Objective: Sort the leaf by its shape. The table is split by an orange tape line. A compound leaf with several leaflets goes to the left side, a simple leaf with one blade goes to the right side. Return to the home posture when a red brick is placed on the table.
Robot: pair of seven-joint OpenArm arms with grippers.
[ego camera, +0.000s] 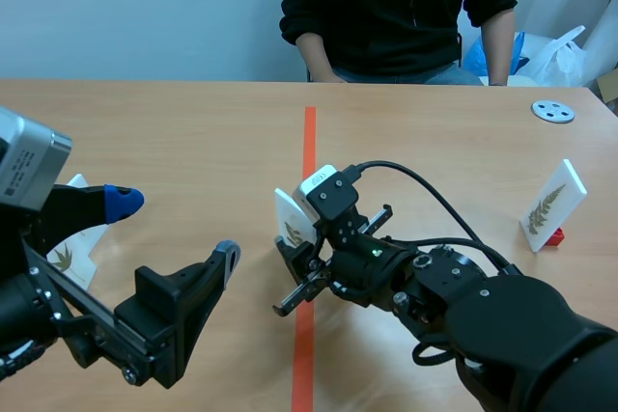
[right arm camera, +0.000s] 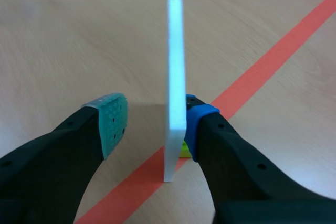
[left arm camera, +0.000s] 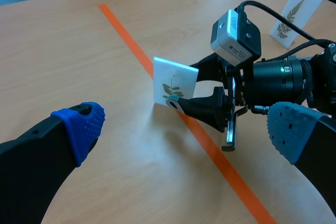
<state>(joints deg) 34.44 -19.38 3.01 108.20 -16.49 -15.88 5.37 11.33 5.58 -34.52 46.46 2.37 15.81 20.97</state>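
Note:
A white card showing a leaf with several leaflets stands upright on the orange tape line. My right gripper is open around it. In the right wrist view the card is seen edge-on, touching the blue pad, with a gap to the green pad. The left wrist view shows the card's leaf face and the right gripper at its foot. My left gripper is open and holds nothing, low on the left side, apart from the card.
A fern-leaf card stands on a red base at the right. Another leaf card stands at the far left, partly behind my left arm. A grey disc lies at the back right. A person sits across the table.

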